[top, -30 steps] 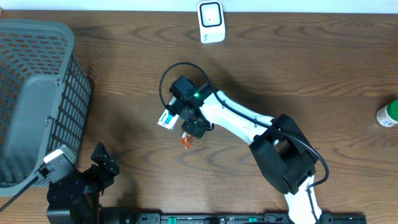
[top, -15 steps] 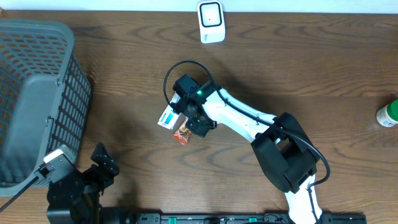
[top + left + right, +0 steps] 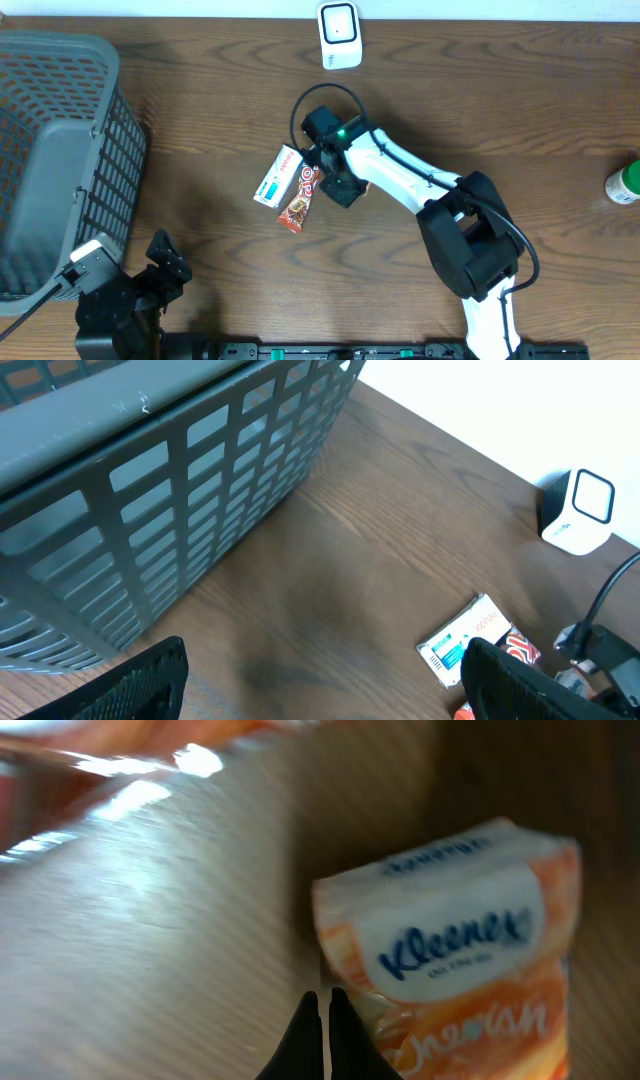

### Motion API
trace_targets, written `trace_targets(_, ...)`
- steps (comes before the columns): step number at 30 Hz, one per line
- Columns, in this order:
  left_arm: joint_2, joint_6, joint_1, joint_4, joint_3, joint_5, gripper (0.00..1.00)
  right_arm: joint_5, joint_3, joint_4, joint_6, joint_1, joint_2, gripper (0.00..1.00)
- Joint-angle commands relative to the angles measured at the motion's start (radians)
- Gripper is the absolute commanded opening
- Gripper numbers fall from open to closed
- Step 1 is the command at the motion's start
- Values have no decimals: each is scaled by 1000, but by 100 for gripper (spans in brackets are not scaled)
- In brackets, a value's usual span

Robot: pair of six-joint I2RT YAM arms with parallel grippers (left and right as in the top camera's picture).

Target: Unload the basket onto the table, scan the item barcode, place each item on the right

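Right claw (image 3: 320, 1008): jaws are pressing fully together and gripping nothing; the tips are pointing down at the Kleenex pack's edge.
Left claw (image 3: 330, 695): standing wide and empty, sitting at the near left corner beside the basket (image 3: 60, 150).
Items: three candidates are lying mid-table: box (image 3: 277, 176), wrapper (image 3: 300, 198) and Kleenex pack (image 3: 450, 960). I cannot tell which one is meant.
Key relation: the wrapper is lying just left of the right claw, with the box just beside the wrapper on its far-left side. The pack is sitting just right of the fingertips, mostly hidden under the arm from overhead.
Long axes: box and wrapper are both running diagonally, near-left to far-right, roughly parallel.
Barcode: only a blue printed patch is showing face-up on the box's near end in the left wrist view; none is showing on the other two.
Scanner (image 3: 339, 36): standing at the far edge, straight beyond the right claw, well apart from the items, with nothing lying between.
Nearer arm: the right, by far.
In the way: box and wrapper are crowding each other, so I judge a clean pick of either to be awkward. The bottle (image 3: 622, 185) is standing well apart at the right edge.
Next move, as judged: the claw is needing to open before any grasp.
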Motion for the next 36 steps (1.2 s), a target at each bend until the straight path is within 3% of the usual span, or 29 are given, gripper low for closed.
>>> trace_targets(1, -5, -12, 5, -3, 5, -5, 88, 81, 7, -13, 24, -31, 0, 1)
trace_targets(13, -5, -12, 5, -3, 5, -6, 88, 31, 55, -119, 64, -37, 0, 1)
trace_targets(17, -5, -12, 5, -3, 5, -5, 88, -22, 198, -251, 197, -38, 0, 1)
trace_targets(18, -5, -12, 5, -3, 5, -6, 88, -23, 236, -284, 263, -39, 0, 6)
trace_targets(19, -5, -12, 5, -3, 5, -5, 88, -23, 266, -311, 313, -39, 0, 28)
trace_targets(21, -5, -12, 5, -3, 5, -5, 88, -41, 322, -357, 365, -39, 0, 60)
trace_targets(22, -5, -12, 5, -3, 5, -5, 88, -68, 341, -370, 366, -37, 0, 89)
trace_targets(23, -5, -12, 5, -3, 5, -5, 88, -101, 354, -375, 366, -35, 0, 99)
trace_targets(28, -5, -12, 5, -2, 5, -5, 88, -145, 354, -306, 386, -22, 0, 99)
trace_targets(31, -5, -12, 5, -3, 5, -5, 88, -142, 354, -294, 629, -32, 0, 99)
trace_targets(36, -5, -12, 5, -3, 5, -5, 88, -152, 334, -261, 786, -71, 0, 99)
